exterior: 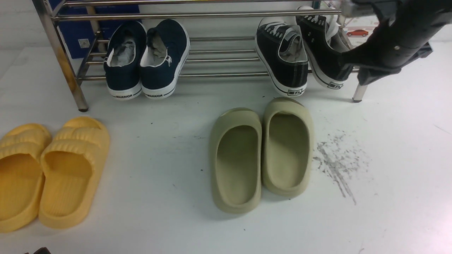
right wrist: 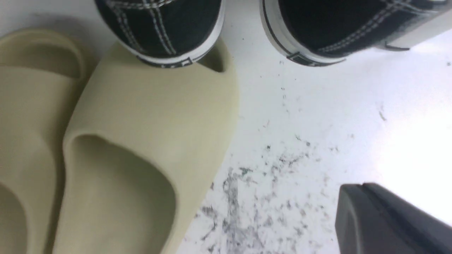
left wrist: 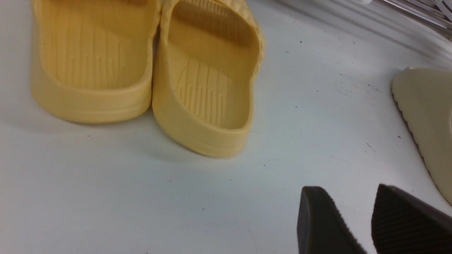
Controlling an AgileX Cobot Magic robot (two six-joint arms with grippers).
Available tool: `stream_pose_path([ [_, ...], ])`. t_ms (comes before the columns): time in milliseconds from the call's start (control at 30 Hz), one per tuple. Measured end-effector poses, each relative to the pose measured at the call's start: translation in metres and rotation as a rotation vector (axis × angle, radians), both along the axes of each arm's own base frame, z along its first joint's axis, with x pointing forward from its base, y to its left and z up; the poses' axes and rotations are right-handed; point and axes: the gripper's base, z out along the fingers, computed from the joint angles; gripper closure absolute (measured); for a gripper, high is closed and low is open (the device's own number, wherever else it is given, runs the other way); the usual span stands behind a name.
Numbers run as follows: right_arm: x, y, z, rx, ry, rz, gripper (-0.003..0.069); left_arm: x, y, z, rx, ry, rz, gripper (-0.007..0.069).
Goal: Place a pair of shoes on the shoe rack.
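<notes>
lab-like test setup: scuffed white tabletop [exterior: 388, 176] bearing shoe rack [exterior: 219, 16].

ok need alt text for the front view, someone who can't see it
Two black canvas sneakers sit tilted on the steel shoe rack, beside navy slip-ons, with the right arm close by. Olive slides and yellow slides lie on the white floor.

The white floor [exterior: 388, 176] has dark scuff marks [exterior: 335, 162] at about four o'clock. Green slides [exterior: 261, 155] lie in the middle. Yellow slides [exterior: 49, 169] lie at eight o'clock. The shoe rack [exterior: 70, 84] stands at twelve o'clock.
</notes>
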Motion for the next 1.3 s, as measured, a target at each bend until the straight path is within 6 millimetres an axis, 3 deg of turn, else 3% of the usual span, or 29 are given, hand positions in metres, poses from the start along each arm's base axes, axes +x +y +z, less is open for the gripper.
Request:
stream_pose_path([
  [133, -0.047, -0.006, 0.024, 0.043, -0.033, 0.034, 0.0654, 0.000, 0.000, 0.000, 0.000, 0.000, 0.000, 0.0386],
  [200, -0.075, -0.012, 0.024, 0.057, -0.062, 0.029, 0.0654, 0.000, 0.000, 0.000, 0.000, 0.000, 0.000, 0.0386],
  [233, -0.078, -0.013, 0.023, 0.056, -0.059, 0.029, 0.0654, 0.000, 0.000, 0.000, 0.000, 0.000, 0.000, 0.0386],
  [400, -0.148, -0.028, 0.016, 0.113, -0.204, 0.013, 0.0654, 0.000, 0.000, 0.000, 0.000, 0.000, 0.000, 0.0386],
  [467, -0.158, -0.030, 0.016, 0.122, -0.229, 0.010, 0.0654, 0.000, 0.000, 0.000, 0.000, 0.000, 0.000, 0.0386],
  [533, -0.186, -0.036, 0.015, 0.139, -0.273, 0.007, 0.0654, 0.000, 0.000, 0.000, 0.000, 0.000, 0.000, 0.0386],
  [600, -0.200, -0.039, 0.015, 0.144, -0.293, 0.008, 0.0654, 0.000, 0.000, 0.000, 0.000, 0.000, 0.000, 0.0386],
  [833, -0.232, -0.045, 0.020, 0.153, -0.305, 0.018, 0.0653, 0.000, 0.000, 0.000, 0.000, 0.000, 0.000, 0.0386],
  [1133, -0.238, -0.047, 0.020, 0.133, -0.284, 0.032, 0.0646, 0.000, 0.000, 0.000, 0.000, 0.000, 0.000, 0.0386],
  [1267, -0.253, -0.060, 0.027, -0.034, -0.381, 0.104, 0.0644, 0.000, 0.000, 0.000, 0.000, 0.001, 0.000, 0.0386],
  [1300, -0.265, -0.070, 0.034, -0.120, -0.454, 0.121, 0.0643, 0.000, 0.000, 0.000, 0.000, 0.001, 0.000, 0.0386],
])
